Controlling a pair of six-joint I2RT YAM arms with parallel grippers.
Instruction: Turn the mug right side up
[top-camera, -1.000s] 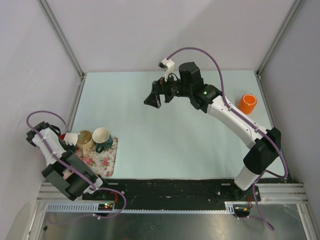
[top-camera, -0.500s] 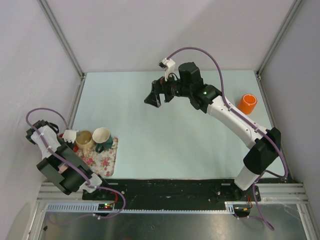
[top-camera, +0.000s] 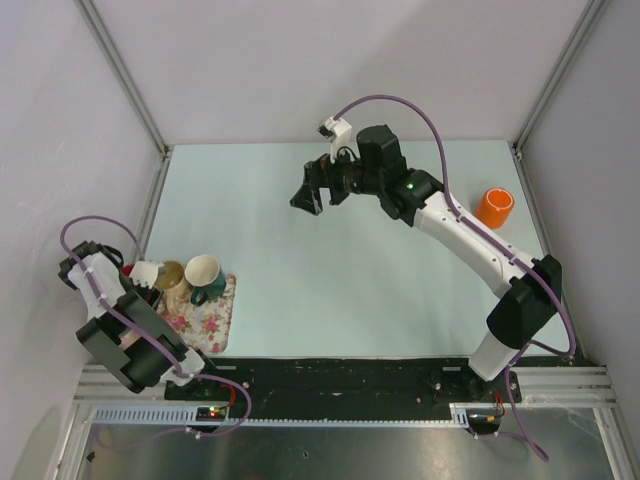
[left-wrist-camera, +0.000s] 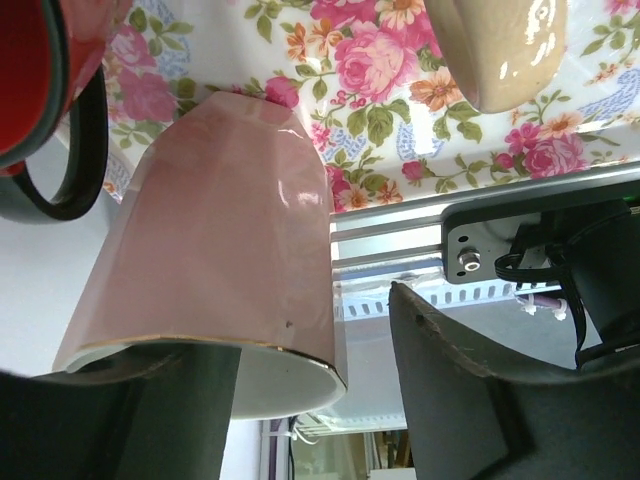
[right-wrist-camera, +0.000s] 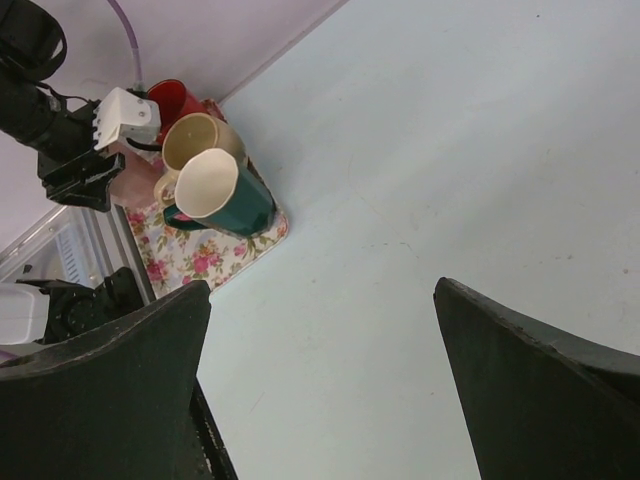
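Change: left gripper (left-wrist-camera: 312, 320) just loosened from a tight pinch, now spread around the pink mug (left-wrist-camera: 210, 250), one finger clear of its wall.
Meaning: likely a release; turning probably finished.
Mug: glossy pale pink, gold-edged rim, base on floral mat (left-wrist-camera: 380, 110), mouth toward the claw.
Place: near-left table corner, beside red mug (left-wrist-camera: 35, 70).
Right gripper (right-wrist-camera: 322, 283): spread wide, empty, over the far middle.

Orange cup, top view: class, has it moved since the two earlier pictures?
No. The orange cup stands at the same spot near the right edge of the table, just as far from that edge as in both earlier top views.
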